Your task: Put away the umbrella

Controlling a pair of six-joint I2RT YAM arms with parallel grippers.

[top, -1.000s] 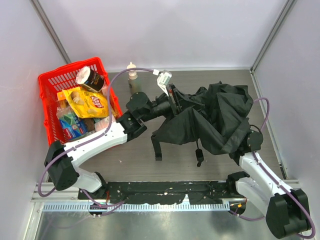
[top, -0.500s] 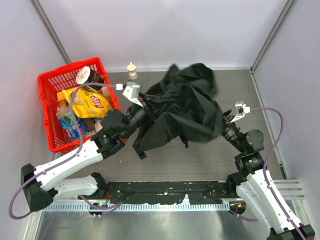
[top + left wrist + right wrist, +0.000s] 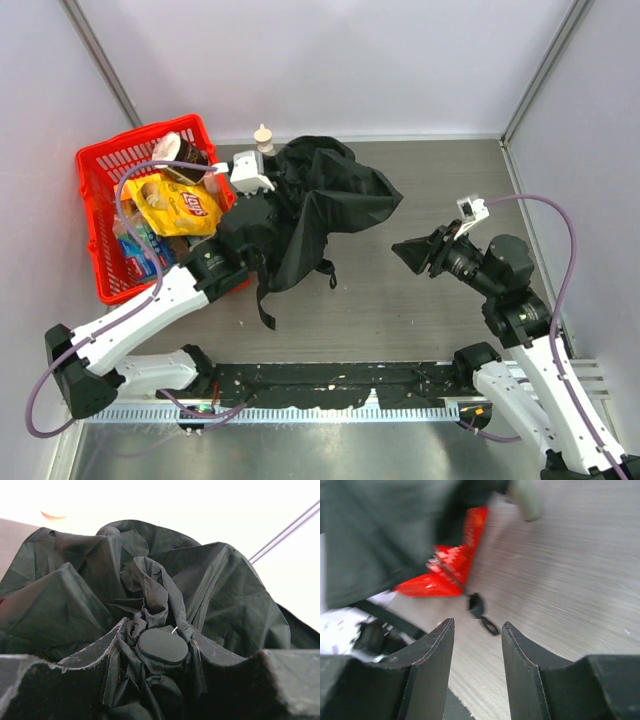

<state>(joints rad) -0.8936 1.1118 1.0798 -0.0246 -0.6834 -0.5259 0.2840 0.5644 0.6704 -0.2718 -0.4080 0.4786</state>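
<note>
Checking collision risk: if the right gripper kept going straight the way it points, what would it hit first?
Likely the umbrella, whose small hanging end lies ahead of the right gripper, with the red basket behind. Depth is unclear.

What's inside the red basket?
The red plastic mesh basket holds a yellow snack bag, a dark white-lidded tub and blue packets. Anything beneath them is covered, and the white left arm holding the black fabric umbrella hides its near right corner.

a red lay's logo (image 3: 197, 207) is readable on the yellow chip bag (image 3: 172, 208) in the red basket (image 3: 97, 166).
</note>
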